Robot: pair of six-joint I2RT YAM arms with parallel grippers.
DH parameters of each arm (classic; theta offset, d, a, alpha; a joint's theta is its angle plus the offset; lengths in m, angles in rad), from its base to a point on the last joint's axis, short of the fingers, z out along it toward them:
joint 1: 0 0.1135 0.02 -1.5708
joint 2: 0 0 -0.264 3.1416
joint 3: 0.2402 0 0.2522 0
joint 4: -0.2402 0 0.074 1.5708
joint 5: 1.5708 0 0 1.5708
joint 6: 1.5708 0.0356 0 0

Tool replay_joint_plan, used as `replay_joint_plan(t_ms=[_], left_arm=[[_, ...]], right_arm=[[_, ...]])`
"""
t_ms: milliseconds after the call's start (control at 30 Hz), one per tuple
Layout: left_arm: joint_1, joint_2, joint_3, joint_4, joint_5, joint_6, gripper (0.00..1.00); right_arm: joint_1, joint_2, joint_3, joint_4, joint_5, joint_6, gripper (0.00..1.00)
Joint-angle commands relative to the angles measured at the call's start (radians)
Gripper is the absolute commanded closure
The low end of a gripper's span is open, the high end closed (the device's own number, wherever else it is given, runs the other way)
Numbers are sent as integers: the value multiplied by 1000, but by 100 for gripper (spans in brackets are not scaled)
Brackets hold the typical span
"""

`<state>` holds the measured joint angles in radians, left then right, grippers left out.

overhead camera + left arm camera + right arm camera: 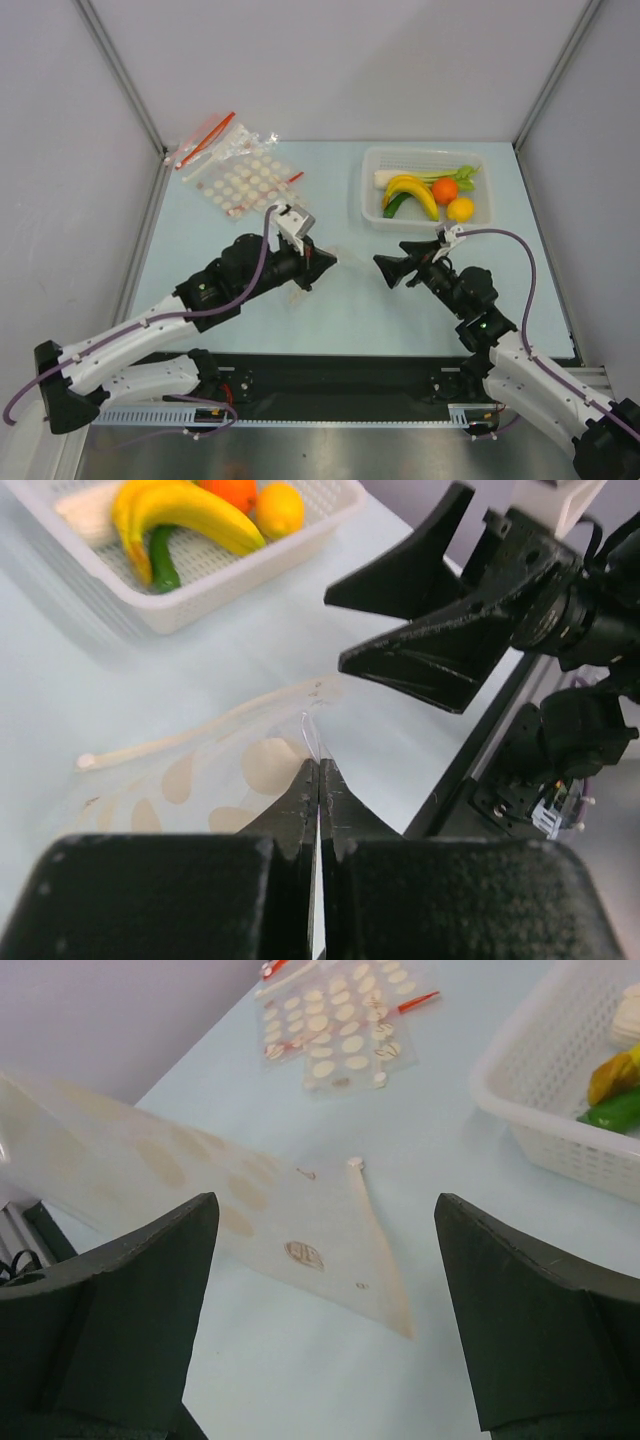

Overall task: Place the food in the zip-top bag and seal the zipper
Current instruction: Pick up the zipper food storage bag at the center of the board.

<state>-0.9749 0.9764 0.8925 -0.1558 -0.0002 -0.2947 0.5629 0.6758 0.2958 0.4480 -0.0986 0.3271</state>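
Grip, left: left gripper [318, 770] clenched on the film of the zip-top bag [230, 770], at the table's middle.
Grip, right: right gripper [385, 268] released, fingers spread wide, holding nothing, facing the bag with a gap between.
Zipper: zipper [200, 732] runs along the bag edge farthest from the left jaws.
Food: banana [415, 190], orange [445, 188], lemon [461, 209], green vegetable [397, 204] and leek [385, 178] lie in the white basket [370, 190], well apart from the bag.
Open room: bare table [340, 310] between bag and basket.
Edges: basket near the far right edge; spare bags [240, 180] at the far left.
Room: grey panels on three sides.
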Motion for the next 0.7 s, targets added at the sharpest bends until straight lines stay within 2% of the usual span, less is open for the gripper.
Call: replay_joint_plan(t_ms=[0,133,533,667], left_arm=[[-1,-105,-24,73,-102,11,100],[-1,-188,-64,102,-126,8,100],[-2,-286,-72,119,-21,-20,98],[-4,-301,-70,121,25,-32,98]], right_arm=[[-1,7,8,153,-125,-29,7],[9,11,-26,266,-242,-46,12],[66,1,-46,314,-263,-129,16],[91,30,-40,339,-325,-152,30]])
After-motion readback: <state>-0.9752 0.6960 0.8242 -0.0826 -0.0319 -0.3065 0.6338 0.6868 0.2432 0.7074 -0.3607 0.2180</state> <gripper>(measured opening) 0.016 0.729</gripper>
